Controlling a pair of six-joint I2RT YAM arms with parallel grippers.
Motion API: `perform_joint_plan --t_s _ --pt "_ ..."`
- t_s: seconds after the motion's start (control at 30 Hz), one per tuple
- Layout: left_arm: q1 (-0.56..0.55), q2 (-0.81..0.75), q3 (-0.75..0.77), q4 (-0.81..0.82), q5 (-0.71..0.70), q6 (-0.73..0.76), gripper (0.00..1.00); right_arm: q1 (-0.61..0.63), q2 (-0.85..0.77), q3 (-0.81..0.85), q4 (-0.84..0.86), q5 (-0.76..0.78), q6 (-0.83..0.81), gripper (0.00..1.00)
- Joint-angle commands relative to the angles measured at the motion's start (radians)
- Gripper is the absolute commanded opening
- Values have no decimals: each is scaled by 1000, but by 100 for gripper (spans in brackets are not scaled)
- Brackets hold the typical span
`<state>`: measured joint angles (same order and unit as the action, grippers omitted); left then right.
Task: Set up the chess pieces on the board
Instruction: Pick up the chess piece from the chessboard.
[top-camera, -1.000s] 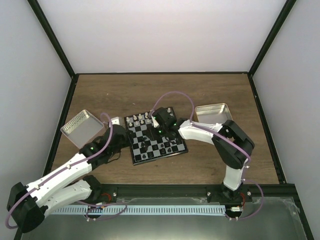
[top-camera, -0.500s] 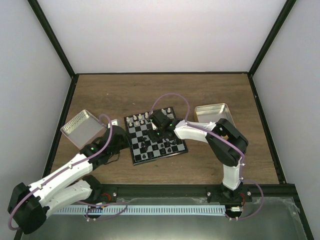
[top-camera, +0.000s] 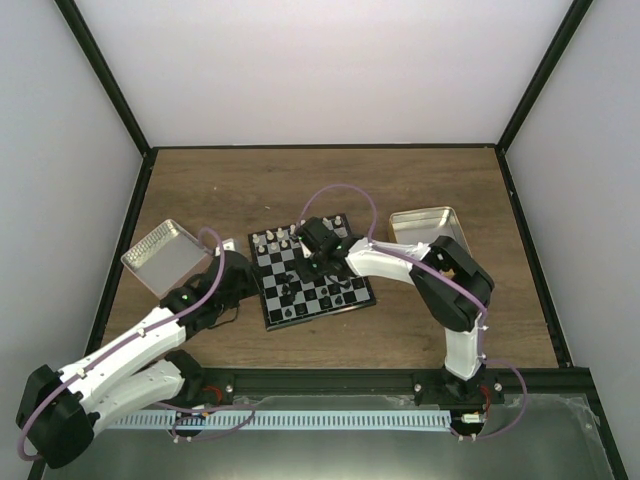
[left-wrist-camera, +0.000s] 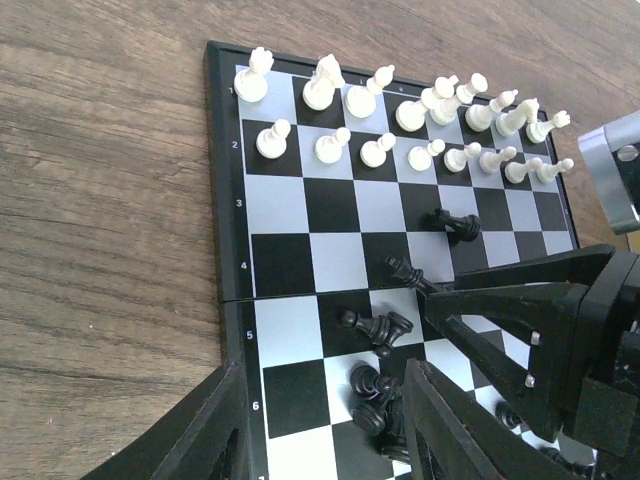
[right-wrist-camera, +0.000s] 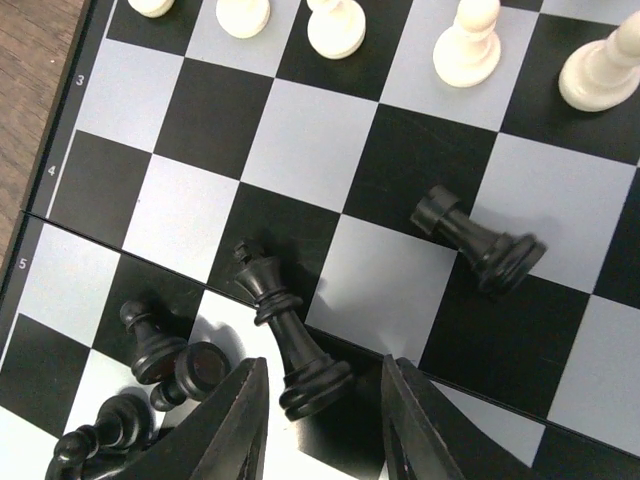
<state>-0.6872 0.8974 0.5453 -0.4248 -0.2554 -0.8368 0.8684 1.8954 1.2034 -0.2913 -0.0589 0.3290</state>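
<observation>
The board (top-camera: 340, 300) lies mid-table, and it fills much of the left wrist view (left-wrist-camera: 290, 215) and the right wrist view (right-wrist-camera: 300, 130). Several black chess pieces lie toppled on its middle squares (left-wrist-camera: 378, 325). My right gripper (right-wrist-camera: 320, 410) is open, and the base of a fallen black king (right-wrist-camera: 285, 335) lies between its fingers, which do not touch it. A black rook (right-wrist-camera: 475, 245) lies to the right and a heap of pawns (right-wrist-camera: 160, 350) to the left. My left gripper (left-wrist-camera: 325, 440) is open and empty, well above the board's left edge next to a heap of black pieces (left-wrist-camera: 385, 395).
White pieces (left-wrist-camera: 400, 110) stand in two rows along the board's far side. An open metal tin (top-camera: 162, 255) sits left of the board and another (top-camera: 425, 225) to its right. The right gripper's body (left-wrist-camera: 540, 330) hangs close to my left fingers.
My right gripper has turned a little over the board's middle. The left arm has barely moved.
</observation>
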Motion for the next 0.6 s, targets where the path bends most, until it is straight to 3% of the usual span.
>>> perform_joint_plan --t_s 0.0,0.27,0.57 --pt "6 -8 -10 18 8 -3 45 14 24 33 -5 10 -18 32" --pt "9 -9 -10 27 22 -3 46 17 20 11 20 31 -32 20" --pt "23 -9 -15 95 100 -19 50 17 -102 -105 165 82 -14 17"
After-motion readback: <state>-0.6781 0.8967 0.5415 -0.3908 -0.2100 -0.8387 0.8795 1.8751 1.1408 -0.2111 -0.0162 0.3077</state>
